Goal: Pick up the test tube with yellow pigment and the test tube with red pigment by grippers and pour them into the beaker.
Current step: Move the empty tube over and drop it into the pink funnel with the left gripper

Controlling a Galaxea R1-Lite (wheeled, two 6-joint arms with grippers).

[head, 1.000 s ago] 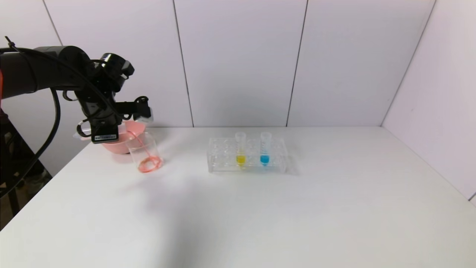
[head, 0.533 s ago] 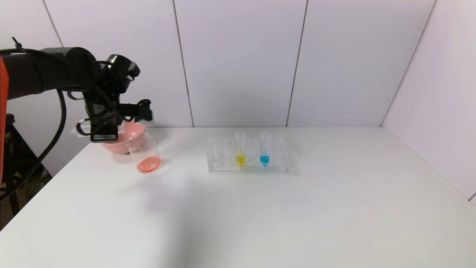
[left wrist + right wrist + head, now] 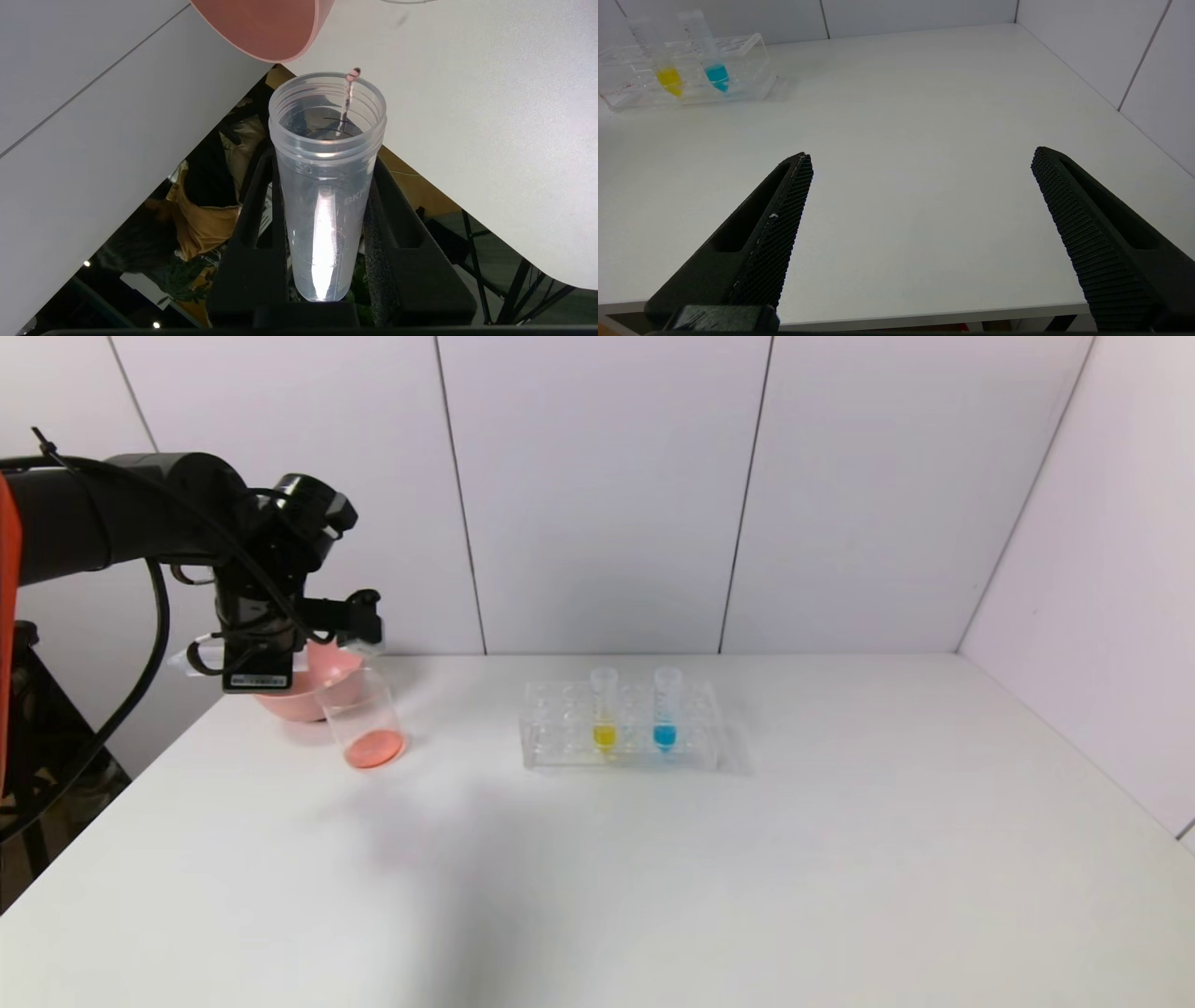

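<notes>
Left gripper is clamping the test tube with red pigment, held above the beaker and the pink bowl at the table's 10 o'clock corner. Tube's long axis is lying about level in the head view, mouth toward the beaker, and looking drained, one red drop on the lip. A second ago a red stream was running into the beaker; now red is pooling flat at its bottom. Test tube with yellow pigment is standing upright in the rack beside the blue tube, at 12 o'clock. Right gripper is idling low at 5 o'clock, jaws spread wide, holding nothing.
</notes>
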